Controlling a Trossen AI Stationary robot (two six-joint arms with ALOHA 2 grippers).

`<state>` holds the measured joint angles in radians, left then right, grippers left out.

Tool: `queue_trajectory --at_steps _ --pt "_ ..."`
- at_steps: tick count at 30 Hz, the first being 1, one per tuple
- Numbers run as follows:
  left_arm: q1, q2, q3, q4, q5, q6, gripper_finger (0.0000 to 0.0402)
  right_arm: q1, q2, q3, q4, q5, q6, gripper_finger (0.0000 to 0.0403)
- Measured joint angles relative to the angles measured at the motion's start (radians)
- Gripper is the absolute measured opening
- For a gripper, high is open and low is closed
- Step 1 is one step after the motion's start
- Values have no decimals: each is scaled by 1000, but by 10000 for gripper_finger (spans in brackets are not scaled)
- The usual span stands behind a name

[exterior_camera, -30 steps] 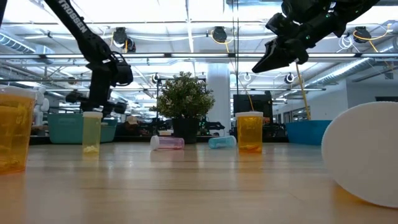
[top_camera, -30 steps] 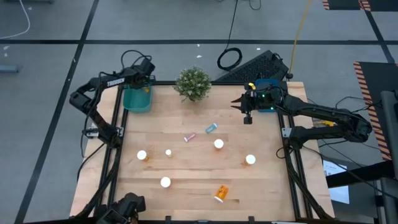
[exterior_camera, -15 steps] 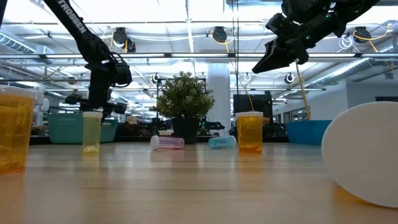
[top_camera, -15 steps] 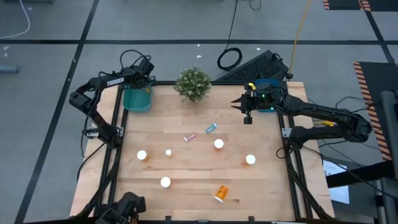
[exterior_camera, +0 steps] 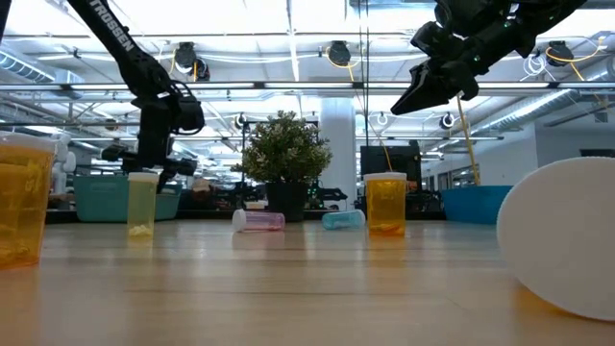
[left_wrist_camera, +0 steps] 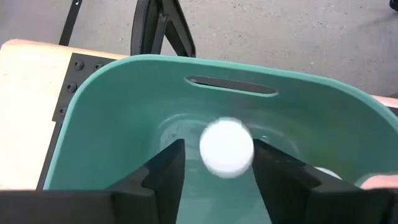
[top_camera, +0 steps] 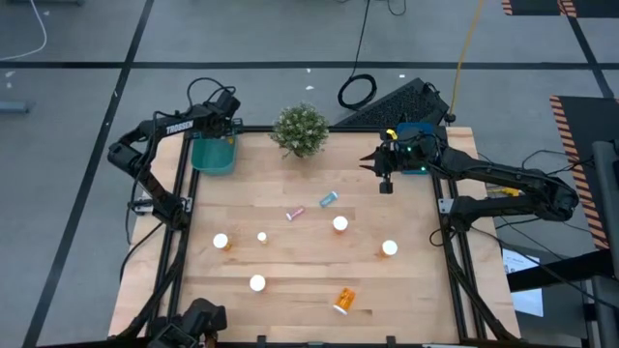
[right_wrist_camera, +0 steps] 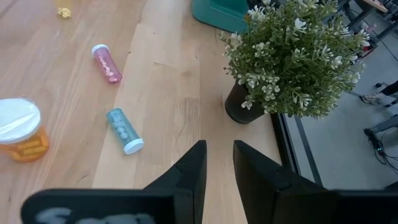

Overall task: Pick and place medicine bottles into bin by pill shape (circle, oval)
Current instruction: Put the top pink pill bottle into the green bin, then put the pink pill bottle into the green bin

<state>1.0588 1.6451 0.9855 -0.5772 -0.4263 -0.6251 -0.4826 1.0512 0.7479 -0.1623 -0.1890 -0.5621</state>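
Observation:
My left gripper [left_wrist_camera: 219, 148] hangs open over the teal bin [left_wrist_camera: 112, 106] at the table's far left corner. A white-capped medicine bottle [left_wrist_camera: 227, 148] shows blurred between its fingers, inside the bin, with a gap only on the left side of the cap. Another white cap [left_wrist_camera: 326, 174] lies on the bin's floor. My right gripper [right_wrist_camera: 220, 155] hovers high over the table's far right part, its fingers a narrow gap apart with nothing between them. Below it lie a pink bottle [right_wrist_camera: 107, 63] and a light blue bottle [right_wrist_camera: 124, 130] on their sides, and an orange bottle [right_wrist_camera: 18, 129] stands upright.
A potted plant [top_camera: 301, 129] stands at the far edge between the teal bin [top_camera: 215, 155] and a blue bin [top_camera: 418, 133]. Several orange bottles stand about the table's middle and near part, such as the one at the left [top_camera: 221, 242]; one [top_camera: 344, 301] lies on its side.

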Motion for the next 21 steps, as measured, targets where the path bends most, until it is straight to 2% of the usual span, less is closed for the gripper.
queue_trajectory --at_steps 10,21 --pt "0 -36 0 4 0 52 195 0 0 0 0 0 0 75" --pt "-35 -231 1 0 0 185 195 0 0 0 0 0 1 75"
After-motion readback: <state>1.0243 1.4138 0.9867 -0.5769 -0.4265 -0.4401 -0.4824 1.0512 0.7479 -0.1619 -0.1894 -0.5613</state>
